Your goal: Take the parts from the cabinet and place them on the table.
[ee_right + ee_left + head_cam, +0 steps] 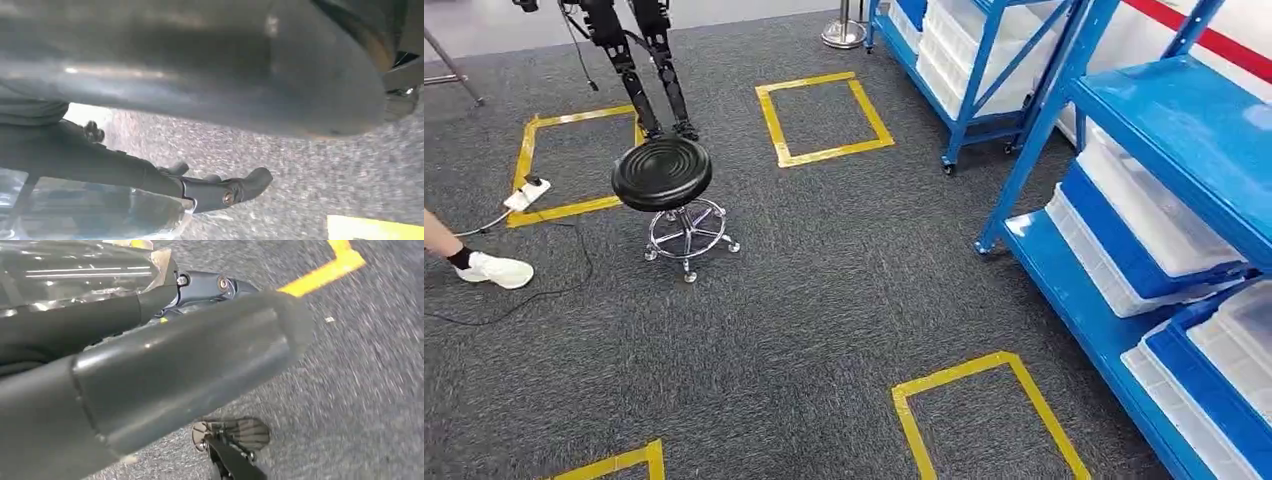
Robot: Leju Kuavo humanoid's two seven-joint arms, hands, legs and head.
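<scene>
Hands look wrapped: clear plastic wrapping on the left hand [165,375], more clear plastic wrapping on the right hand [200,100]. No part is in either hand, so no long axis or heading to give. No readable labels or writing anywhere.

L hand: thick grey thumb runs diagonally across the wrist view, dark fingers [205,287] reach out past the wrapping, open. R hand: thumb spans the frame, dark fingers [220,192] reach out past the wrapping, holding nothing. Both wrist views look down at grey carpet w/ yellow tape.

Head view: blue cabinet [1164,130] w/ white-and-blue bins [1149,235] at right, black stool [662,172] mid-floor, yellow tape squares [822,118], a person's shoe [494,270] at left.
</scene>
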